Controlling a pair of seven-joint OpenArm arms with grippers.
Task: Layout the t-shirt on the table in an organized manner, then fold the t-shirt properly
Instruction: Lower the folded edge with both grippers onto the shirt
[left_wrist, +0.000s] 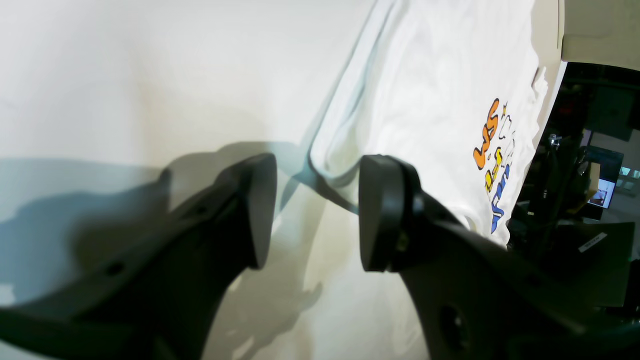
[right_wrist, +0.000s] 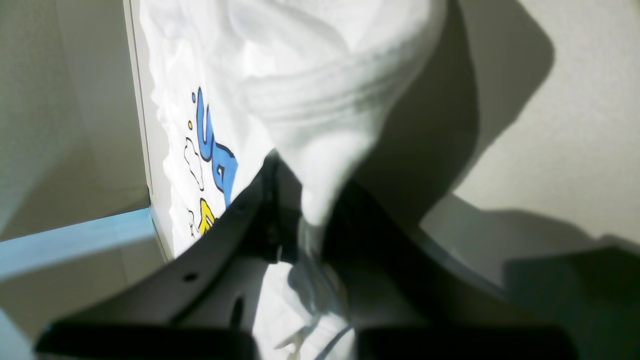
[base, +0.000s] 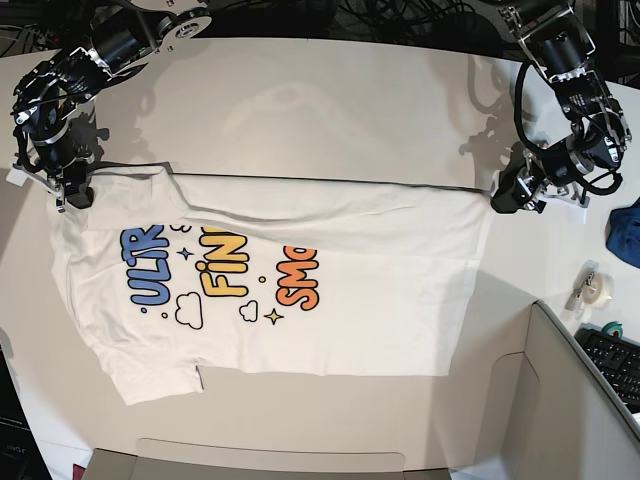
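The t-shirt (base: 350, 300) lies print side up across the table (base: 330, 110), its far edge pulled in a straight line between both grippers. At the left in the base view, my right gripper (base: 75, 190) is shut on the shirt's corner. In the right wrist view white fabric (right_wrist: 320, 100) bunches out of the closed right gripper (right_wrist: 305, 220). At the right in the base view, my left gripper (base: 505, 195) stands at the shirt's other far corner. The left wrist view shows the left gripper (left_wrist: 317, 215) open, with a folded edge of the t-shirt (left_wrist: 430, 100) just past the gap.
A dark blue cloth (base: 625, 230) lies at the right edge, with a tape roll (base: 597, 288) and a keyboard (base: 615, 360) below it. A grey-beige partition panel (base: 570, 400) borders the near right, and another panel (base: 270, 462) runs along the near edge.
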